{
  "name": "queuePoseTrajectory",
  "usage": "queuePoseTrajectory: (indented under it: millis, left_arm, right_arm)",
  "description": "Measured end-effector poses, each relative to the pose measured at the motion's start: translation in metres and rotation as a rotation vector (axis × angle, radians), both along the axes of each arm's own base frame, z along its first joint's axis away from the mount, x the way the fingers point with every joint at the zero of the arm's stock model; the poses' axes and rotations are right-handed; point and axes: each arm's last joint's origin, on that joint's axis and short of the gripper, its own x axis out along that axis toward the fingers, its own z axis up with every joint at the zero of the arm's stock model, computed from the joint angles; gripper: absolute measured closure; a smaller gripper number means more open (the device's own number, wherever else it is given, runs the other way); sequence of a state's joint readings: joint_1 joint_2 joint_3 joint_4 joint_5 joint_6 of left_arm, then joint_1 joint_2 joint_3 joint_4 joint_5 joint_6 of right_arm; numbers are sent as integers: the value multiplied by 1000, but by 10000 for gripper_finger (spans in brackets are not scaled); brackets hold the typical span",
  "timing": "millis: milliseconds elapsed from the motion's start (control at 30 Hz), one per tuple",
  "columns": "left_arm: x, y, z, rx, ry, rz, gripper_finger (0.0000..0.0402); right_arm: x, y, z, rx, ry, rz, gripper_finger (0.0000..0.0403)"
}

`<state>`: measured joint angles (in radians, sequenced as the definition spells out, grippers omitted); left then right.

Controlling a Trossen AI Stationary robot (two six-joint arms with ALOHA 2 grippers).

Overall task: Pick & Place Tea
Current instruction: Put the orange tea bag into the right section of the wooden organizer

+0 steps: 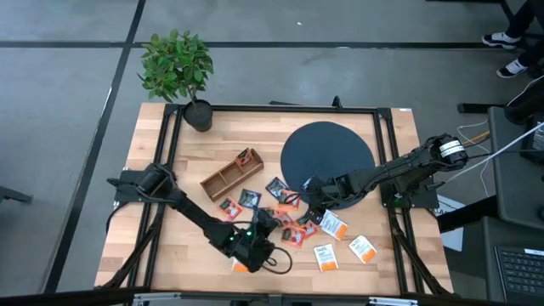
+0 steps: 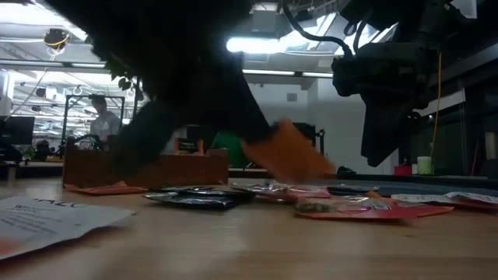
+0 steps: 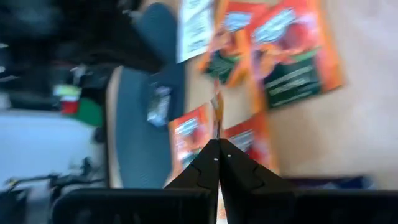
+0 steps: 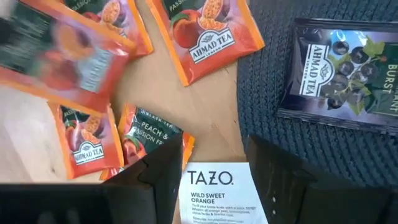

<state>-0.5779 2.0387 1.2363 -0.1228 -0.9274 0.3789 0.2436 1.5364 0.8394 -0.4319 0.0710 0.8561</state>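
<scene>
Your left claw is pinched shut on an orange sachet; lift it toward the wooden box. Your right claw hangs open over the white sachet

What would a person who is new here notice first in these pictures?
Probably the pile of tea sachets scattered on the wooden table near the front edge, between the wooden box and the dark round disc. The left gripper is shut on a red-orange sachet; the right gripper hangs open above a white sachet.
</scene>
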Motion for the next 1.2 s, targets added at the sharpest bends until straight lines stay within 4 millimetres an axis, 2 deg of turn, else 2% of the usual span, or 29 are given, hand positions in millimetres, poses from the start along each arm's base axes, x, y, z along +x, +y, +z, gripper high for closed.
queuePoseTrajectory:
  millis: [167, 300, 533, 667, 933, 1200]
  left_arm:
    - [-20, -5, 23, 128, -8, 40, 400]
    - [-40, -3, 40, 191, 63, 29, 400]
    - [-76, 12, 73, 324, 231, -14, 400]
    - [-88, 23, 89, 359, 306, -41, 400]
    - [-95, 33, 97, 483, 500, -160, 400]
    - [-107, 19, 99, 617, 498, -222, 400]
  right_arm:
    - [0, 0, 0, -21, -5, 11, 221]
    - [0, 0, 0, -29, -6, 21, 221]
    - [3, 0, 2, -78, -47, 108, 221]
    - [13, 1, 7, -94, -158, 171, 221]
    - [37, -1, 29, 122, -470, 245, 221]
    - [52, -21, 52, 274, -721, 245, 221]
